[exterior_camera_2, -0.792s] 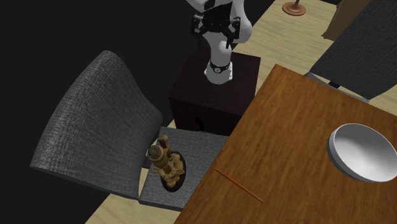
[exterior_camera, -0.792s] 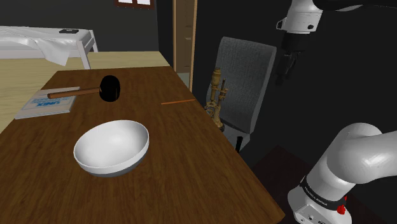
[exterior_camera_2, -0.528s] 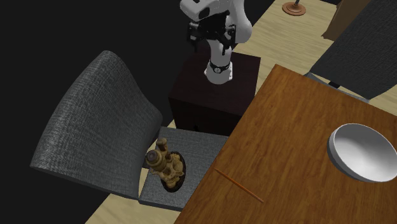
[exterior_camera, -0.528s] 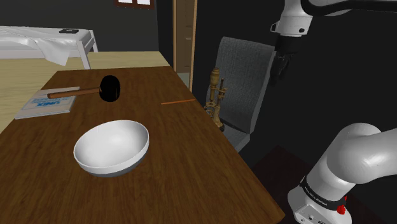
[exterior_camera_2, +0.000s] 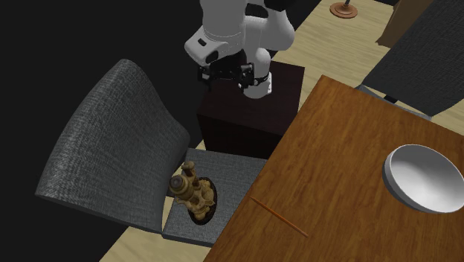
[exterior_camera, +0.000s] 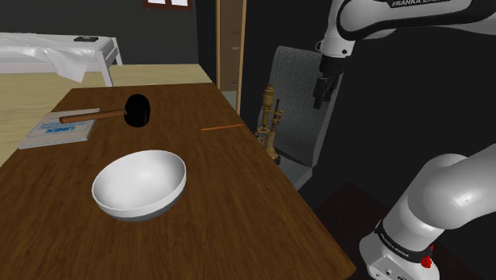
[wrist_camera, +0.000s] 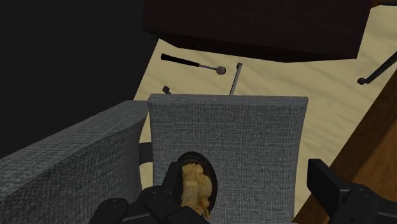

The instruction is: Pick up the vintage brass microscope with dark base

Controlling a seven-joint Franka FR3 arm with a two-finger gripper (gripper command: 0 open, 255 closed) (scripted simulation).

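The brass microscope (exterior_camera: 270, 119) with its dark round base stands upright on the seat of a grey chair (exterior_camera: 300, 95) beside the table's edge. My gripper (exterior_camera: 319, 94) hangs open in the air above the chair, higher than the microscope and apart from it. From the second exterior view, the gripper (exterior_camera_2: 224, 74) is over the chair's stand-side end, and the microscope (exterior_camera_2: 192, 192) sits on the seat far below it. In the wrist view the microscope (wrist_camera: 194, 186) appears far below beside one finger of the open gripper (wrist_camera: 248, 191); nothing is held.
A brown wooden table (exterior_camera: 230, 199) carries a white bowl (exterior_camera: 139, 184), a black-headed hammer (exterior_camera: 119, 113), a book (exterior_camera: 56, 131) and a thin stick (exterior_camera: 222, 126) near the chair side. The chair's tall curved backrest (exterior_camera_2: 104, 141) rises beside the microscope. The dark stand (exterior_camera_2: 249, 112) is close by.
The arm has swung the gripper toward the shoulder view's left and lower, from beside the chair to over it. The microscope has not moved.
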